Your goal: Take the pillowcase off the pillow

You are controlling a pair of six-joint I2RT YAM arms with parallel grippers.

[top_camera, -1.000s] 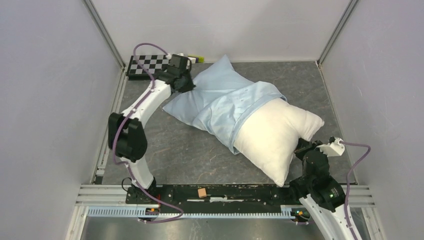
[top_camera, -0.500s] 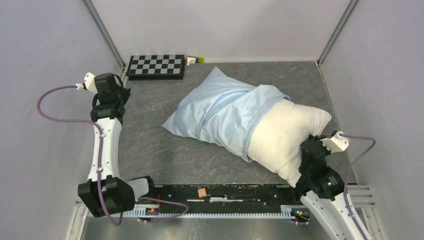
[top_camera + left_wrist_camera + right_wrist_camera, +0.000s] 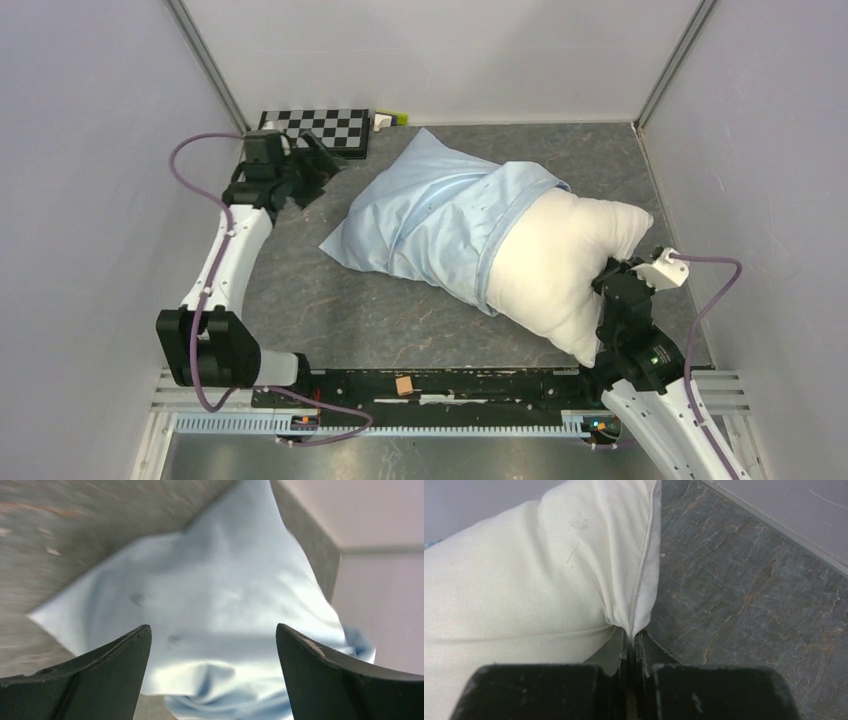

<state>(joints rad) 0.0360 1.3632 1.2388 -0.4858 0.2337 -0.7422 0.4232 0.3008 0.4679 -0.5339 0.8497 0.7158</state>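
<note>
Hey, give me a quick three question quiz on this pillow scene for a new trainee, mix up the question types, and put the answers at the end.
1. Fill in: the pillowcase covers only part of the pillow; the bare end lies toward the ___ arm.
2. True or false: the left gripper is shut on the pillowcase.
3. The right gripper pinches: A the pillowcase hem, B the pillow's seamed edge, C nothing at all.

Key: 1 right. 2 false; its fingers stand wide open, with the cloth beyond them. 3 B.
</note>
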